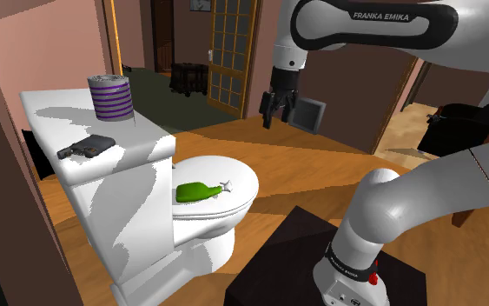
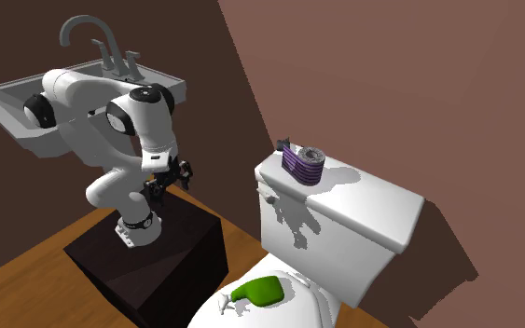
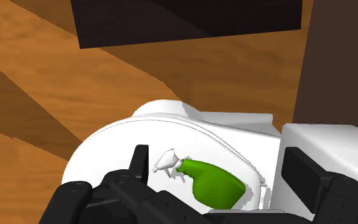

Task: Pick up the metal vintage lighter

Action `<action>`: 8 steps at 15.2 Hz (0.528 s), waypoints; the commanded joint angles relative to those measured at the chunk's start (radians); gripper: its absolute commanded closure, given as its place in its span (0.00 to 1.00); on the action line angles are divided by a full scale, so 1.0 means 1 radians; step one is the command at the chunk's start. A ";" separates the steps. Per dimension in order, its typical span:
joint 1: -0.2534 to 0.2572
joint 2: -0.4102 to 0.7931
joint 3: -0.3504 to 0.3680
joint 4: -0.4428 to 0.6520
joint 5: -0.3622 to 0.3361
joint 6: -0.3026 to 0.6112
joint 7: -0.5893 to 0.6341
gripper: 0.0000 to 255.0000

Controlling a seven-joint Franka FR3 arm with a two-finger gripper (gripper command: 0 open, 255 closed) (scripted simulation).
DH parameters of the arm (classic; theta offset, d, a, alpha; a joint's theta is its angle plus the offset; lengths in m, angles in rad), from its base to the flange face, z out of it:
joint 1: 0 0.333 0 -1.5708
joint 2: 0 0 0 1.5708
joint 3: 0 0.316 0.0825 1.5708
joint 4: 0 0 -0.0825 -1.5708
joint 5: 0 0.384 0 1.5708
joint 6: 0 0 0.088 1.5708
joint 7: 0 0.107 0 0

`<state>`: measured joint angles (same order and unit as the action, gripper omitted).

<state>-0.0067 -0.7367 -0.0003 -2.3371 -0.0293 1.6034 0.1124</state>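
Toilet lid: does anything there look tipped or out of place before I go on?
Yes. A green spray bottle lies on its side on the closed toilet lid, white nozzle toward the shoulder view's right. No spill shows. The dark lighter lies flat on the tank.

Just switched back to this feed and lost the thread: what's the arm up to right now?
The white arm holds its claw open in the air above the wooden floor, gripping nothing. The dark lighter lies untouched on the toilet tank lid, next to a purple striped roll. A green spray bottle lies on the closed toilet seat lid. The pickup has not yet begun.
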 commanded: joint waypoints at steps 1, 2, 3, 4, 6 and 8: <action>0.000 0.000 0.000 0.000 0.000 0.000 0.000 0.00; 0.005 0.007 0.024 0.007 0.015 0.000 0.035 0.00; 0.009 0.015 0.048 0.016 0.030 0.000 0.071 0.00; 0.013 0.025 0.072 0.027 0.044 0.000 0.106 0.00; 0.021 0.049 0.120 0.052 0.070 0.002 0.177 0.00; 0.026 0.079 0.167 0.083 0.094 0.004 0.247 0.00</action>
<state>0.0162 -0.6696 0.1418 -2.2716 0.0514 1.6112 0.3197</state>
